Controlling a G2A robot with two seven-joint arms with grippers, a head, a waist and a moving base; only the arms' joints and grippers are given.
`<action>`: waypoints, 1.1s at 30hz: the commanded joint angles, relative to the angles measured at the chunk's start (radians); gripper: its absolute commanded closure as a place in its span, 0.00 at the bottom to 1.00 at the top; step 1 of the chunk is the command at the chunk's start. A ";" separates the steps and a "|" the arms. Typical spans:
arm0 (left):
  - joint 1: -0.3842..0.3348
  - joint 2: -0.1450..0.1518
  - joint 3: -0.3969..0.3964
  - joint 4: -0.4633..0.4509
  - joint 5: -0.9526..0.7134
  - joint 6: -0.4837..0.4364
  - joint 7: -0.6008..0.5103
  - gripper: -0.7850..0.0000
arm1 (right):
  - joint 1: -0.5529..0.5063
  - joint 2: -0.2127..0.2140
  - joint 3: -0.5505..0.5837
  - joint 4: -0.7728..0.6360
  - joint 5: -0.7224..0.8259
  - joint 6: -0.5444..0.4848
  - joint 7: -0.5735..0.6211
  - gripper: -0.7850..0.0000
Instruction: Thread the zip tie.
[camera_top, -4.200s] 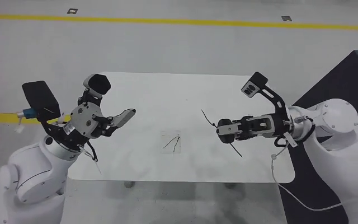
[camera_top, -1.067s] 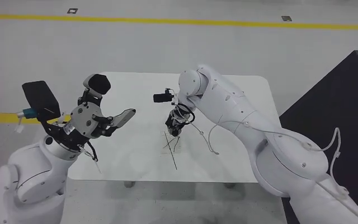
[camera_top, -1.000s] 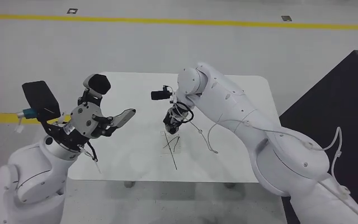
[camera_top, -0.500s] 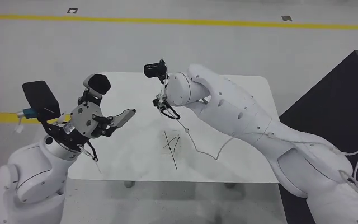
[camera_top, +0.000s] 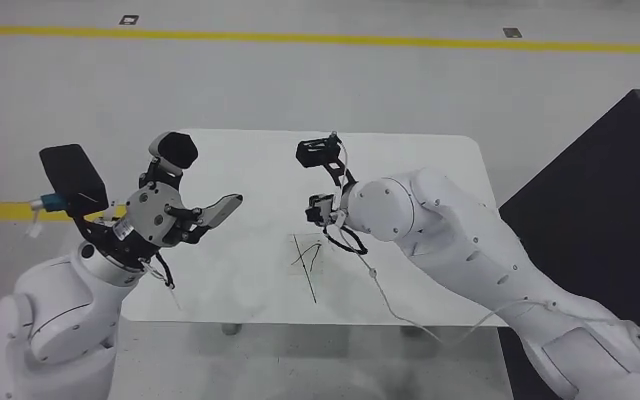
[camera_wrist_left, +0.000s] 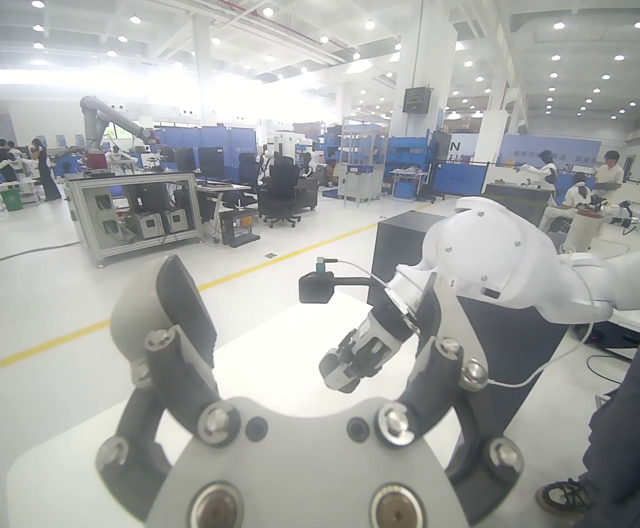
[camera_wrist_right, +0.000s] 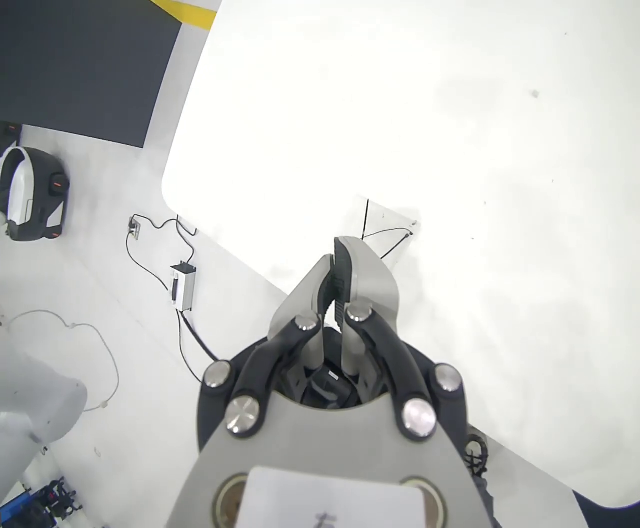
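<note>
**A:** Whereabouts of the zip ties (camera_top: 307, 268)?

**B:** Down on the bench (camera_top: 420, 180), around the middle and toward the robot's side. Thin, black, crossed over one another on a faint square patch (camera_top: 318, 264). One longer strand among them, running out past the patch toward the near edge.

**A:** Gripped by anything?

**B:** No. Lying loose and flat, touched by neither hand.

**A:** And the right hand (camera_top: 320, 210)?

**B:** Hanging above the middle of the bench, just beyond the ties on the far side. Closed up, pressed pad to pad in its own wrist view (camera_wrist_right: 336, 260), with nothing visible in between. Same zip ties (camera_wrist_right: 367, 217) there too, on the white top just past the fingertips.

**A:** Left hand (camera_top: 200, 180)?

**B:** Off by the bench's left edge, well apart from the ties and from the other arm. Spread wide, gripping nothing. Same story from the left wrist: left hand (camera_wrist_left: 300, 280) gaping, right hand (camera_wrist_left: 345, 367) farther off, seen through the gap, tips pointing down at the bench.

**A:** Threaded at all?

**B:** Cannot tell; too thin to make out any loop or head.
</note>
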 joint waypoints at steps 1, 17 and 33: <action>0.000 0.000 0.000 0.000 0.000 0.000 0.000 0.00 | -0.001 0.004 0.018 -0.005 0.008 -0.022 0.016 0.62; 0.000 0.000 0.000 0.000 0.000 0.000 0.000 0.00 | -0.001 0.004 0.018 -0.005 0.008 -0.022 0.016 0.43; 0.000 0.000 0.000 0.000 0.000 0.000 0.000 0.00 | -0.001 0.004 0.018 -0.005 0.008 -0.022 0.016 0.43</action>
